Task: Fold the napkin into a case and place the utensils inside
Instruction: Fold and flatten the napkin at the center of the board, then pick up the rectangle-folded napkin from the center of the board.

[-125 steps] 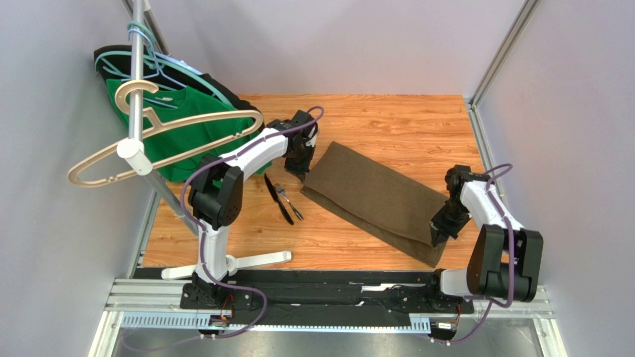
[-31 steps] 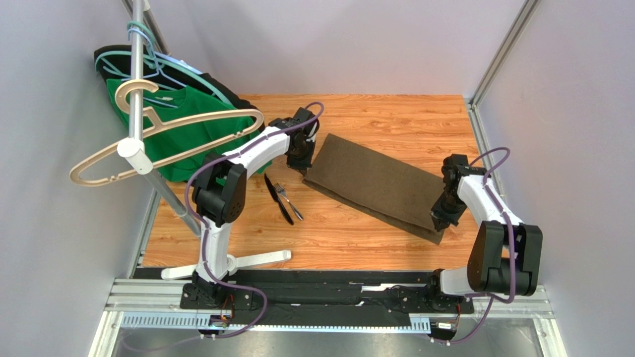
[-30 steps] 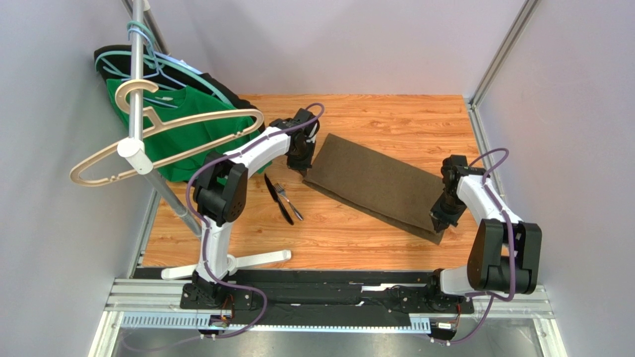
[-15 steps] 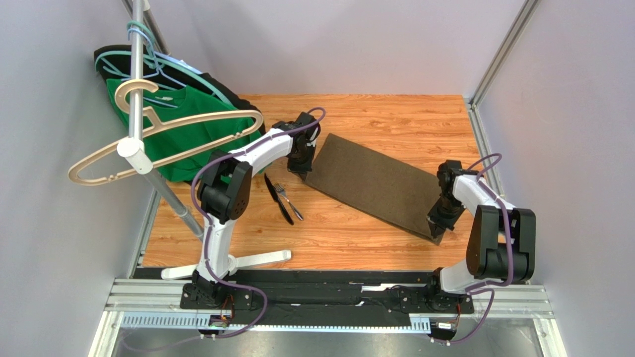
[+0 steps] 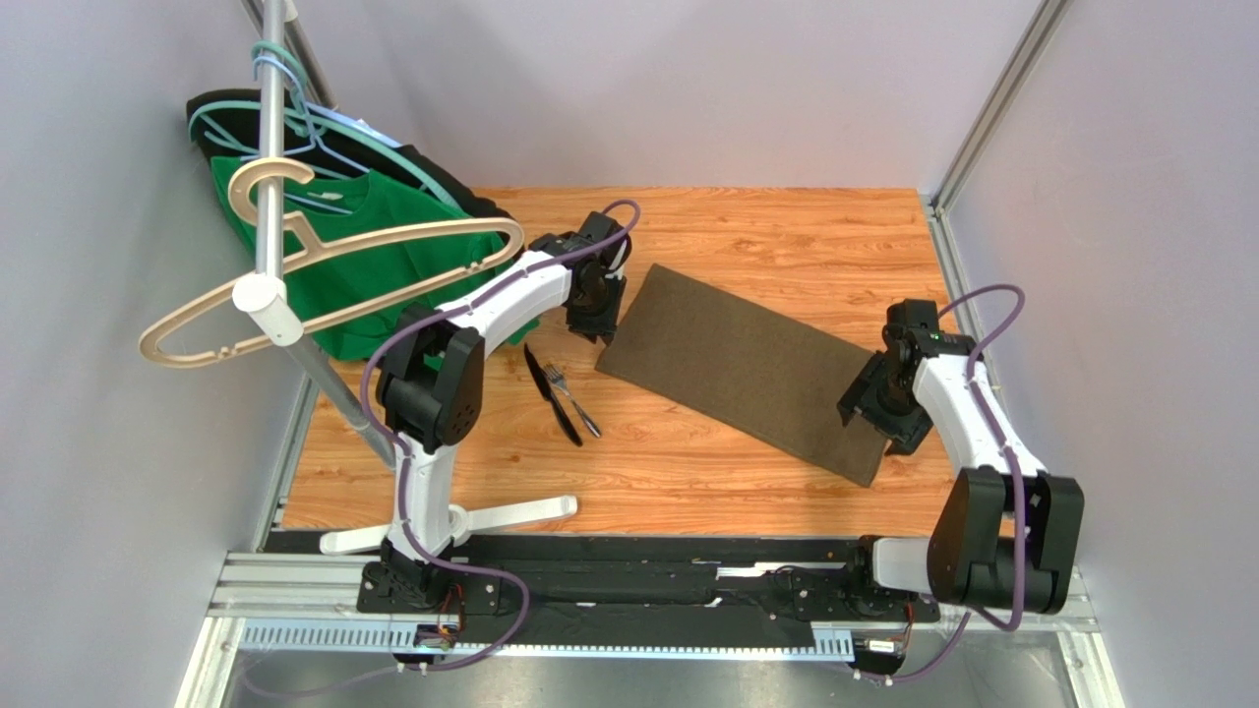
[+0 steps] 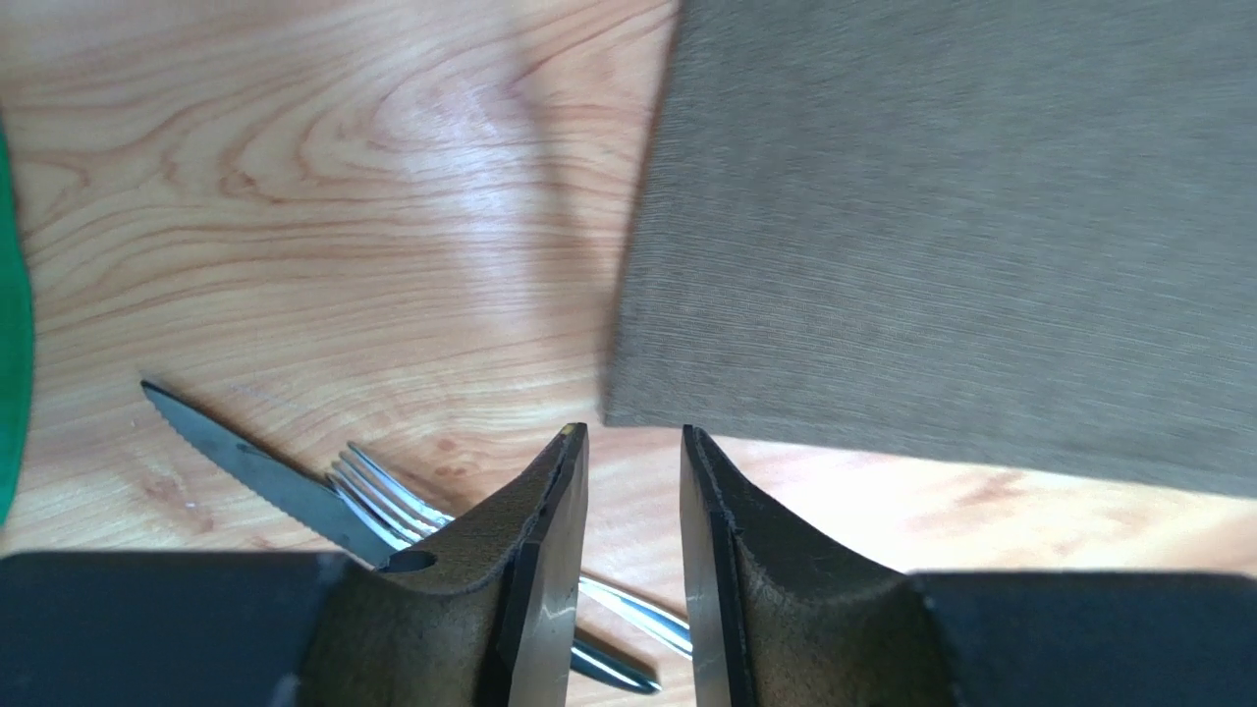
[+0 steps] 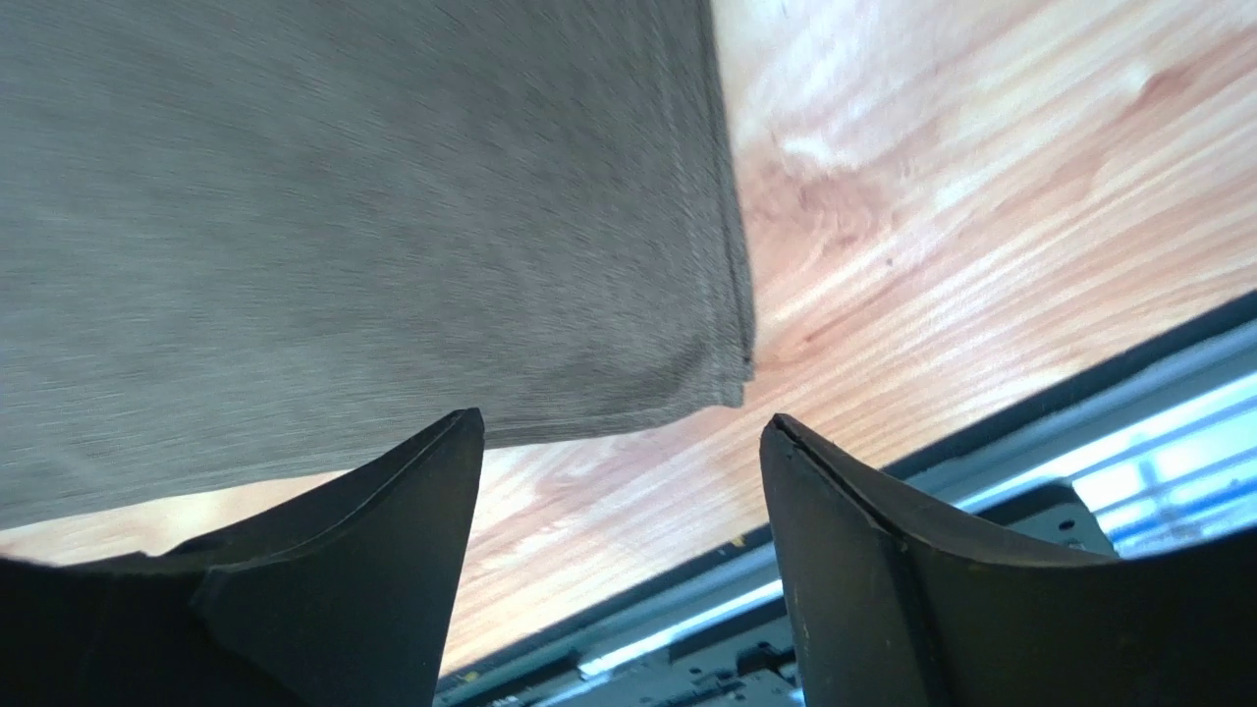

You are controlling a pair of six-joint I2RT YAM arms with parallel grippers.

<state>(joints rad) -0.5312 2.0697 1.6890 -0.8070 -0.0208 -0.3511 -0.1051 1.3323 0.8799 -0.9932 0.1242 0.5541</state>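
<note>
My left claw is open a little, with nothing in it. My right claw is open wide and empty too. The folded napkin lies flat on the wood table between them. The fork and knife lie just beside my left claw, off the napkin.

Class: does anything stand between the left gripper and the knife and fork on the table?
Nothing visible does. The knife and fork lie uncovered on the table beside the open left gripper; the napkin lies on its other side.
</note>
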